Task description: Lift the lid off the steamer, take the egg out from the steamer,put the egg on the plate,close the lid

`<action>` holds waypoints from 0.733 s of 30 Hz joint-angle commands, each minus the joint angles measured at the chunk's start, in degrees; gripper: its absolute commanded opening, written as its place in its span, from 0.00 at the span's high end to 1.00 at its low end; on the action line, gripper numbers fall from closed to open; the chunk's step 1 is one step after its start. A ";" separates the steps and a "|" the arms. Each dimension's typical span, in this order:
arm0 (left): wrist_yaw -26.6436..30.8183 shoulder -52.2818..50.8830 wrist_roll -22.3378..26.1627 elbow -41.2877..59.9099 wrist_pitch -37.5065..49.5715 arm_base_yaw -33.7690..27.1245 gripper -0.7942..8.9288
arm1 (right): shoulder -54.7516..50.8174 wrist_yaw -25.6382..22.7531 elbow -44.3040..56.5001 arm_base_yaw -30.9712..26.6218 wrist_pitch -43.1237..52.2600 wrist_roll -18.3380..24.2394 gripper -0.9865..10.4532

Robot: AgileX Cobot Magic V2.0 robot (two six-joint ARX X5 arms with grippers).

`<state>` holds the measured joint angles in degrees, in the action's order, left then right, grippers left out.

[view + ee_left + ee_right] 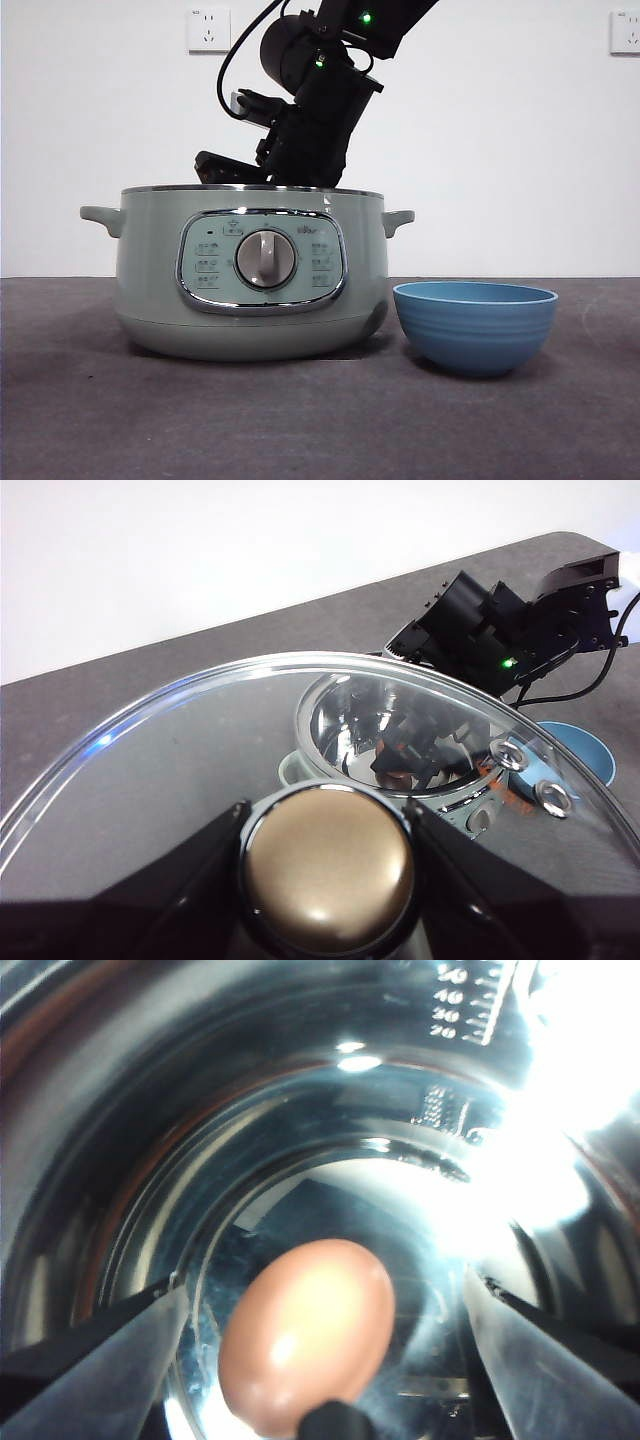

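Steel steamer (pixel 150 1110) floor, egg (pixel 305 1335) lying tilted

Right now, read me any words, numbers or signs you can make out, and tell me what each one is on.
"40", "30", "20": scale stamped on the pot's inner wall, right wrist view; the top figure is cut off.
Brand word above the dial on the control panel: too small to read.
Button labels there: too small.
Nothing on the bowl.

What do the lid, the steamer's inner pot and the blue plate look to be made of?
Lid: clear glass, the table shows through it; bright metal rim.
Steamer inner pot: polished metal, mirror-like around the egg.
Plate: matte blue, ridged, probably plastic or ceramic; cannot tell which.
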<state>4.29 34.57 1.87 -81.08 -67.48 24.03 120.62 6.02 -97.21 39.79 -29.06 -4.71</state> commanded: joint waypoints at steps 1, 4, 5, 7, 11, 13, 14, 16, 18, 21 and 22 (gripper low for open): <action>-0.13 -0.61 -0.17 -0.81 2.40 -0.07 0.93 | 1.77 0.07 -0.04 0.11 -0.59 -0.33 0.50; -0.11 -0.61 -0.15 -0.81 2.45 -0.07 0.93 | 2.21 0.04 -0.04 0.13 -0.57 -0.39 0.50; -0.13 -0.61 -0.15 -0.81 2.45 -0.07 0.93 | 2.25 0.02 -0.04 0.13 -0.52 -0.39 0.50; -0.11 -0.61 -0.15 -0.81 2.43 -0.07 0.93 | 2.27 0.02 -0.02 0.13 -0.44 -0.39 0.51; -0.09 -0.61 -0.15 -0.81 2.38 -0.07 0.93 | 2.27 0.00 -0.04 0.13 0.13 -0.42 0.63; -0.09 -0.61 -0.15 -0.81 2.36 -0.07 0.93 | 2.27 0.02 -0.04 0.13 0.09 -0.44 0.67; -0.09 -0.61 -0.15 -0.81 2.34 -0.07 0.93 | 2.27 0.00 -0.04 0.13 0.02 -0.44 0.69; -0.07 -0.61 -0.15 -0.81 2.25 -0.07 0.93 | 2.27 0.04 -0.04 0.13 0.07 -0.44 0.75; -0.07 -0.61 -0.15 -0.81 2.23 -0.07 0.93 | 2.27 0.04 -0.02 0.13 0.09 -0.44 0.79; -0.07 -0.61 -0.15 -0.81 2.21 -0.07 0.93 | 2.27 0.04 -0.04 0.13 0.04 -0.42 0.84; -0.07 -0.61 -0.15 -0.81 2.21 -0.07 0.93 | 2.27 0.04 -0.04 0.13 0.04 -0.42 0.86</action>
<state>4.29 34.57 1.89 -81.08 -67.72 24.03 121.71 6.04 -97.27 39.79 -29.08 -4.75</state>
